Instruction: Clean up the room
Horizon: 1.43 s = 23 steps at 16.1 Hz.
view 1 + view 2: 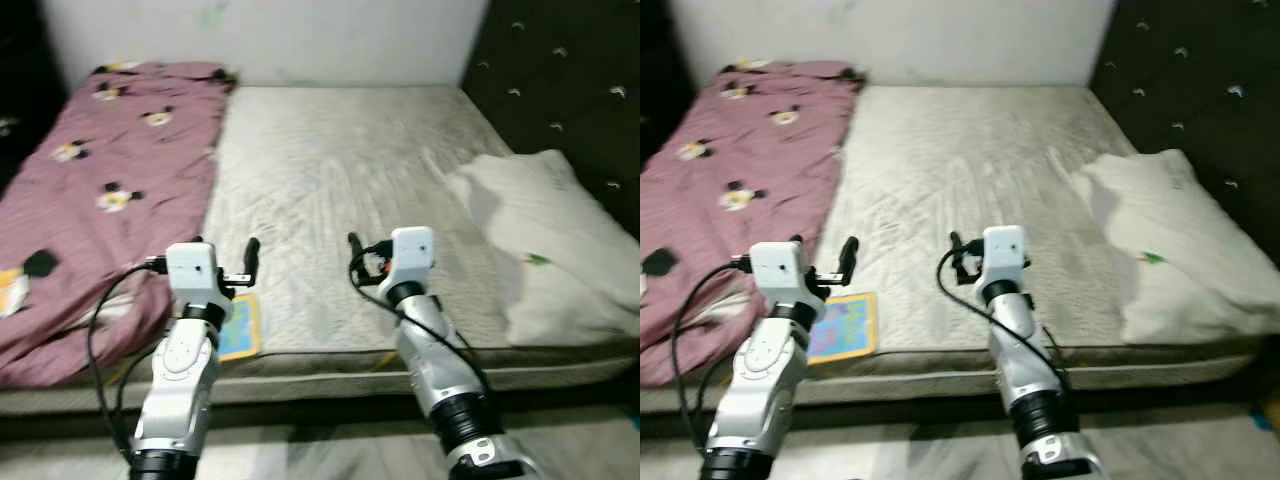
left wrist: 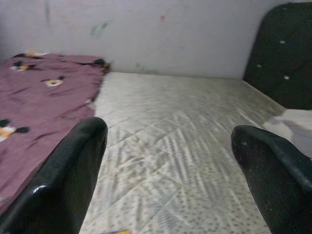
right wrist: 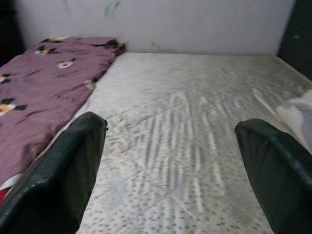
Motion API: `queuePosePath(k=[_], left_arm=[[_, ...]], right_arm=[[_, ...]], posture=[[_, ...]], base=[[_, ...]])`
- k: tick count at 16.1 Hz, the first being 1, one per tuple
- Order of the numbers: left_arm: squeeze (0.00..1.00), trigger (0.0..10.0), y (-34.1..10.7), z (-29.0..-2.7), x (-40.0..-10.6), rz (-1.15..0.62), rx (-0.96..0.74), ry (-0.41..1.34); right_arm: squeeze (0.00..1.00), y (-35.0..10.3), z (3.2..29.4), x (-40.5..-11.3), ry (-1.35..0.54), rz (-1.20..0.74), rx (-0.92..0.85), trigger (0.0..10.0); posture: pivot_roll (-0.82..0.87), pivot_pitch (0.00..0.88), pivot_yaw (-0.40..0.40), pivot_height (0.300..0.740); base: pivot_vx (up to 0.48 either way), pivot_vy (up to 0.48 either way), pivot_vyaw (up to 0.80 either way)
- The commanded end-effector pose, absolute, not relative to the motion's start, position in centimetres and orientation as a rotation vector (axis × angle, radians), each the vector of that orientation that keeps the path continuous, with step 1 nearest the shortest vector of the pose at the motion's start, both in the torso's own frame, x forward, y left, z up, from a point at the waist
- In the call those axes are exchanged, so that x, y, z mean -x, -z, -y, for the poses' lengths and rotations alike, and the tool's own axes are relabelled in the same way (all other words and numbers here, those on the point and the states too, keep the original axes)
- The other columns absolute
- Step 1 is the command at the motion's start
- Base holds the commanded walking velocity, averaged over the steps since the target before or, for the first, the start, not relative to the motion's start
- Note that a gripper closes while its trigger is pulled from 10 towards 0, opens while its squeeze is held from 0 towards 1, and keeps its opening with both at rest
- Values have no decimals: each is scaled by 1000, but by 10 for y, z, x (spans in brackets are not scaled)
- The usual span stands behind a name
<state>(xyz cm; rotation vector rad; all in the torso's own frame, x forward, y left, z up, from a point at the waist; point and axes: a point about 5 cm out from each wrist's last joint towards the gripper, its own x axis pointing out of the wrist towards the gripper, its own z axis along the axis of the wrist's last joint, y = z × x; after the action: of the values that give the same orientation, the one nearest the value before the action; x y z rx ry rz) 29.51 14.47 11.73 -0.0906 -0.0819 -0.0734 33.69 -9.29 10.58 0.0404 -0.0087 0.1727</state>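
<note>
A bare grey mattress [image 1: 340, 170] lies before me. A mauve blanket [image 1: 110, 170] with small cartoon prints is spread over its left side, bunched at the near end. A white pillow [image 1: 545, 235] rests at the right edge. A colourful flat book [image 1: 845, 325] lies at the mattress's front edge, just below my left gripper [image 1: 235, 265]. That gripper is open, with nothing between its fingers [image 2: 73, 170]. My right gripper [image 1: 365, 255] hovers over the front middle of the mattress, also open and empty, its fingers [image 3: 68, 170] spread wide.
A dark tufted headboard [image 1: 570, 70] runs along the right side and a pale wall [image 1: 270, 35] stands behind the bed. A strip of floor [image 1: 320, 450] shows between me and the bed's front edge.
</note>
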Motion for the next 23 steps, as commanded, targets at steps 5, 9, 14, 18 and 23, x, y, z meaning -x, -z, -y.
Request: queuePosePath(k=[5,9,14,18,23], left_arm=[[0,10000,-122,-140,-295,100,101,108],[0,10000,-122,-140,-296,98,101,111],[0,10000,-120,-140,-298,87,93,64],[0,10000,-120,-141,-299,83,104,58],[0,10000,-120,-144,-299,78,90,31]], right_arm=[[0,-106,98,-339,-159,16,-23,10000],[0,-105,98,-339,-161,15,-14,10000],[0,-103,100,-339,-156,13,-6,10000],[0,-103,101,-340,-154,14,-2,10000],[0,-102,100,-340,-153,8,7,10000]], posture=[[39,44,-15,740],[39,44,-15,740],[42,43,-11,740],[43,51,-12,740],[44,54,-12,740]], base=[[315,0,-160],[330,0,0],[118,0,0],[0,71,0],[0,480,0]])
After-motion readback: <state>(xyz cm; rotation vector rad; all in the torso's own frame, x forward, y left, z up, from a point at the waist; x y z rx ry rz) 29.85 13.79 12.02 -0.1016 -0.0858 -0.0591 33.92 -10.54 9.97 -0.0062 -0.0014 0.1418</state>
